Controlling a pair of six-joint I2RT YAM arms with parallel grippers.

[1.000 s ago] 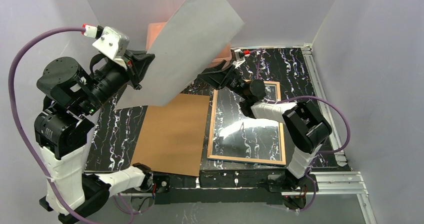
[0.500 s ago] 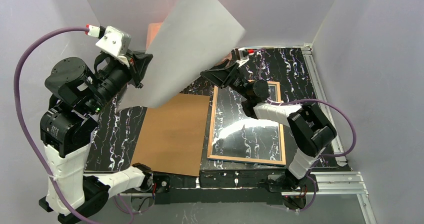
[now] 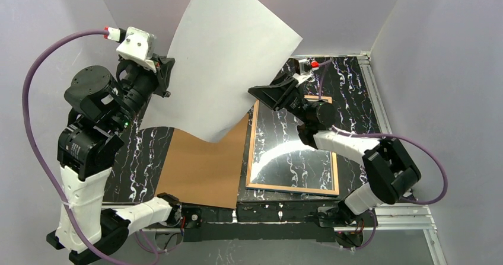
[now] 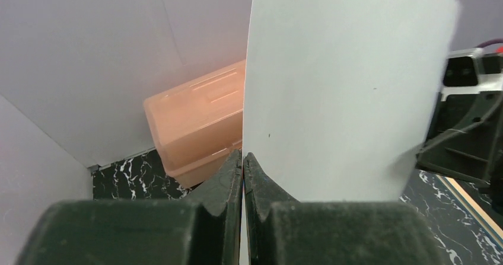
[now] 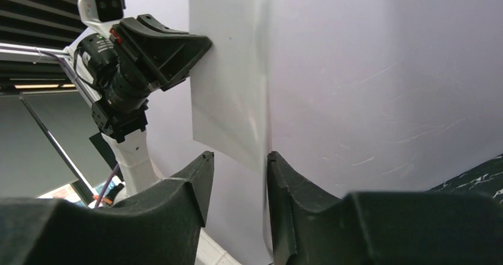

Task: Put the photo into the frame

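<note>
The left gripper (image 4: 243,158) stood pressed together on one edge of the photo (image 4: 338,99), holding the sheet aloft and tilted above the black marbled table (image 3: 139,158). The right gripper (image 5: 240,170) had its jaws part-way apart. The photo's opposite edge stood between them, close against one finger with a gap to the other. Only the print's plain white back faced the cameras, slightly bowed and marked by a few dark specks.

From overhead, the sheet hung over the far end of the brown backing board (image 3: 201,170) and the far left corner of the frame (image 3: 290,188). The frame lay flat on the table's right side, showing its light wood-coloured edge and a glare on the glass. Only the left wrist camera showed the peach plastic box (image 4: 196,123) by the back wall, which the sheet hid from above.
</note>
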